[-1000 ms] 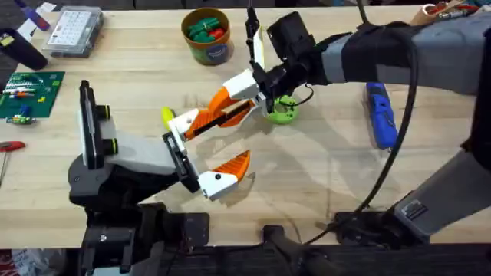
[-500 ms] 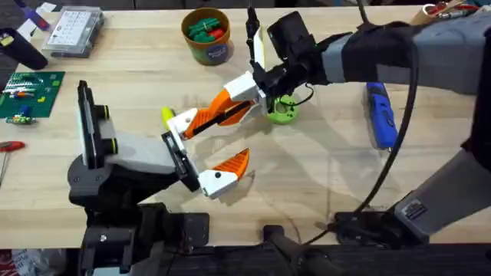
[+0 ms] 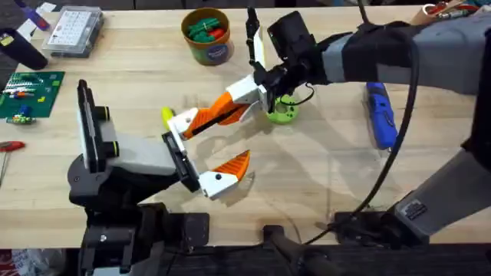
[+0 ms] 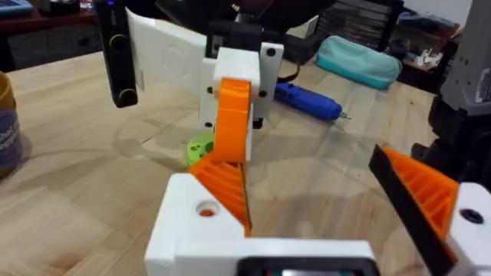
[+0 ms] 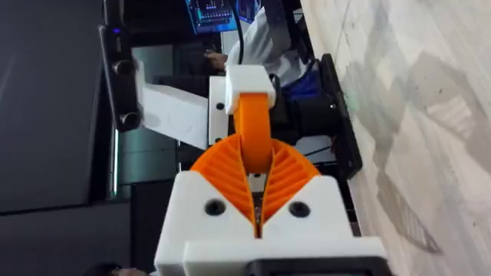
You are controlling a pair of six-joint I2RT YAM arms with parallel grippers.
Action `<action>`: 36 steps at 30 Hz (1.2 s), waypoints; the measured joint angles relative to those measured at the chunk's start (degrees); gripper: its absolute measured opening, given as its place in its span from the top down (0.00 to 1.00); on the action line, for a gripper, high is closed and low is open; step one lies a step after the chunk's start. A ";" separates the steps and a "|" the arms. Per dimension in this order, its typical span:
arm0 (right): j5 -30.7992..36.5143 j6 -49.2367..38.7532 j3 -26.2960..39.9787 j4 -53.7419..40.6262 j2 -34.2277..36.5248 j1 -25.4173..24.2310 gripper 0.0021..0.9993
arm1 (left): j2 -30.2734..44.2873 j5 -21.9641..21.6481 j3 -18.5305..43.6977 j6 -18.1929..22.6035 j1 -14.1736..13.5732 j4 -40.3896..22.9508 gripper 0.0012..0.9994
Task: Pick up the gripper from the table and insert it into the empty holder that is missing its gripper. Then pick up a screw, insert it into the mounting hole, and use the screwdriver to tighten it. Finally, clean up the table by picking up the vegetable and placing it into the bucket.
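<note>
The right claw [image 3: 244,93] is pinched shut on a spare orange-and-white finger [image 3: 219,113], holding it at the left claw [image 3: 205,149], whose fingers stand wide apart. Insertion looks underway, not finished. The screw step seems still to come; the blue screwdriver [image 3: 380,115] lies at three o'clock on the table [image 3: 322,165]. The bucket [image 3: 205,34] at twelve o'clock already holds green and red items.

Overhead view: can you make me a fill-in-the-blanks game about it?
1. The bucket holds green and ___ things.
2. The screwdriver lying on the table is coloured ___.
3. The left gripper has its jaws ___.

Missing words: red; blue; open
</note>
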 joint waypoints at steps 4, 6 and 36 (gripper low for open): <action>0.14 0.00 0.00 0.20 0.00 0.00 1.00 | 0.00 0.19 0.00 0.42 0.05 -0.02 0.01; 0.17 0.02 0.00 0.63 0.00 0.00 1.00 | -0.02 0.21 0.00 0.47 0.11 -0.03 0.01; 1.96 3.02 0.00 4.26 0.00 0.55 1.00 | 0.00 -0.43 0.00 1.22 0.70 -0.11 0.01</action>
